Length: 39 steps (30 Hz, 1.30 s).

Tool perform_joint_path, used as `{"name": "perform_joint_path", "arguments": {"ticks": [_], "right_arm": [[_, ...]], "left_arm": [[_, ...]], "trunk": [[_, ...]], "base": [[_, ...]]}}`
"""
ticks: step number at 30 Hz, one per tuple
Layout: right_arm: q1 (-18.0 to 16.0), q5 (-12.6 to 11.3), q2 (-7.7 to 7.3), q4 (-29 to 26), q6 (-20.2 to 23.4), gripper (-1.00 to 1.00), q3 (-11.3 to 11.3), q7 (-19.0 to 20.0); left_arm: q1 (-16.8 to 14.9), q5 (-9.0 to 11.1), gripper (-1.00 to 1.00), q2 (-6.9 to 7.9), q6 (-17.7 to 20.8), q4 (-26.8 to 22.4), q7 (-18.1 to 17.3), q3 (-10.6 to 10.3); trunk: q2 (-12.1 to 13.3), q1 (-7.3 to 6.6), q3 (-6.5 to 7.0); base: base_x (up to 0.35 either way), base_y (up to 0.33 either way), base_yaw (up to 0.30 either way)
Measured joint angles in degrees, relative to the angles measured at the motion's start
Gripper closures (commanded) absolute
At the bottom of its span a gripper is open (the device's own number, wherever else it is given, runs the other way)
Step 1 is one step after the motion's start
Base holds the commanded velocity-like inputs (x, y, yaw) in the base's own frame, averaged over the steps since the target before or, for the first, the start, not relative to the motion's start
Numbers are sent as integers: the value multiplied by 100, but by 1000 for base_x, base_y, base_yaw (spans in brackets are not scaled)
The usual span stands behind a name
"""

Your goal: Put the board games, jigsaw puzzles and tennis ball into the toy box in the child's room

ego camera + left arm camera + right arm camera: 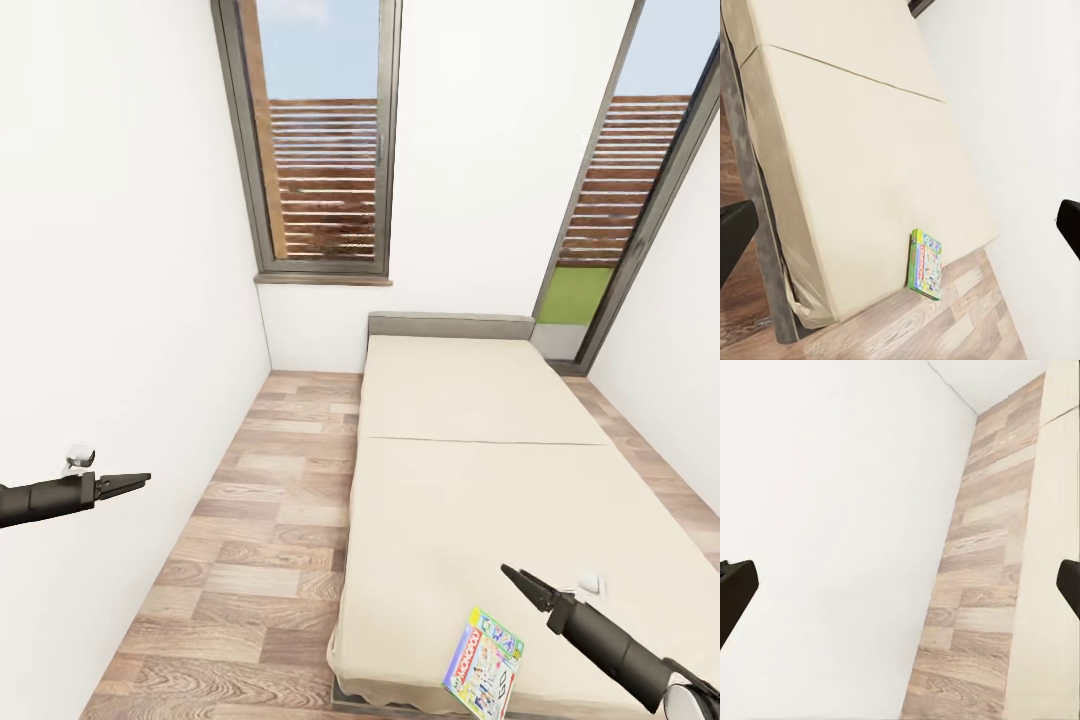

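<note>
A green Monopoly board game (484, 663) lies flat at the near end of the cream bed (470, 470), right at the mattress edge. The left wrist view shows the same box (926, 264) at the mattress edge. My right gripper (520, 582) hovers over the bed just right of and beyond the box, apart from it; its dark fingers (735, 585) stand wide apart, open and empty. Far to the left, my left gripper (128, 484) hangs beside the white wall over the floor, with its fingers (733, 232) also spread and nothing between them.
A strip of wood-plank floor (270, 520) runs between the left white wall (120, 300) and the bed. A window (325, 150) sits in the far wall above the grey headboard (450, 326). A tall glazed opening (620, 200) stands at the far right.
</note>
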Motion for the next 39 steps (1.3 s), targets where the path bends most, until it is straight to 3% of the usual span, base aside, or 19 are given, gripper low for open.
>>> {"name": "perform_joint_path", "arguments": {"ticks": [14, 19, 31, 39], "right_arm": [[-390, -125, 20, 1360, 664, -100, -46, 56], [-492, -343, 57, 1617, 750, -100, -48, 45], [-625, -863, 69, 2139, 1216, -100, -45, 13], [-929, -983, 77, 3054, 1336, -100, -57, -1]], "left_arm": [[0, 3, -100, 0, 8, -8, -19, 11], [0, 5, -100, 0, 13, -8, -36, 15], [0, 15, -100, 8, 95, -9, -50, 3], [0, 14, -100, 8, 292, -9, -52, 0]], "trunk": [[0, 0, 0], [0, 0, 0], [-481, 264, -216], [-803, 440, -361]], "base": [[0, 0, 0], [0, 0, 0], [0, 0, 0], [0, 0, 0]]}}
